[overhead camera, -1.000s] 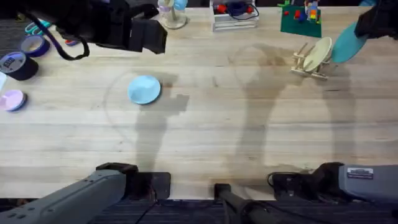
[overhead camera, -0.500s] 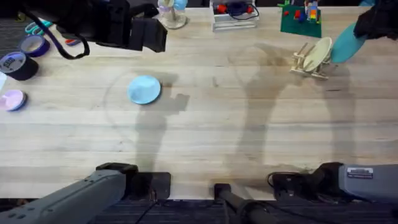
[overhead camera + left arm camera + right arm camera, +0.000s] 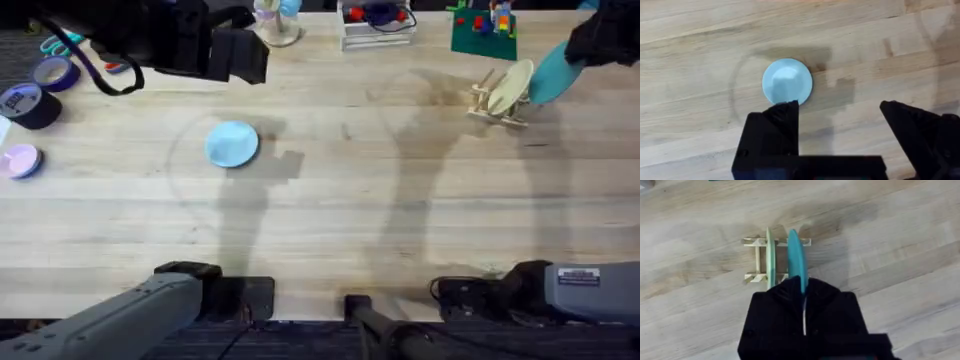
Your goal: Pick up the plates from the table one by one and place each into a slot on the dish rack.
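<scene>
A pale sky-blue plate (image 3: 232, 143) (image 3: 787, 82) lies flat on the table (image 3: 340, 220) at centre left. My left gripper (image 3: 240, 57) (image 3: 840, 120) hangs high above it, open and holding nothing. At the far right stands the dish rack (image 3: 490, 103) (image 3: 754, 260), with a pale yellow-green plate (image 3: 512, 85) (image 3: 770, 260) upright in one slot. My right gripper (image 3: 575, 48) (image 3: 804, 297) is shut on the teal plate (image 3: 550, 72) (image 3: 796, 265). It holds that plate on edge, just over the rack and beside the yellow-green plate.
Tape rolls (image 3: 28, 104) and a pink roll (image 3: 19, 160) sit at the left edge near scissors (image 3: 60, 43). Along the far edge are a white tray (image 3: 378, 28), a green toy board (image 3: 485, 35) and a small stand (image 3: 277, 25).
My right gripper has carried the teal plate slightly closer to the rack. The left arm and the sky-blue plate have not moved.
</scene>
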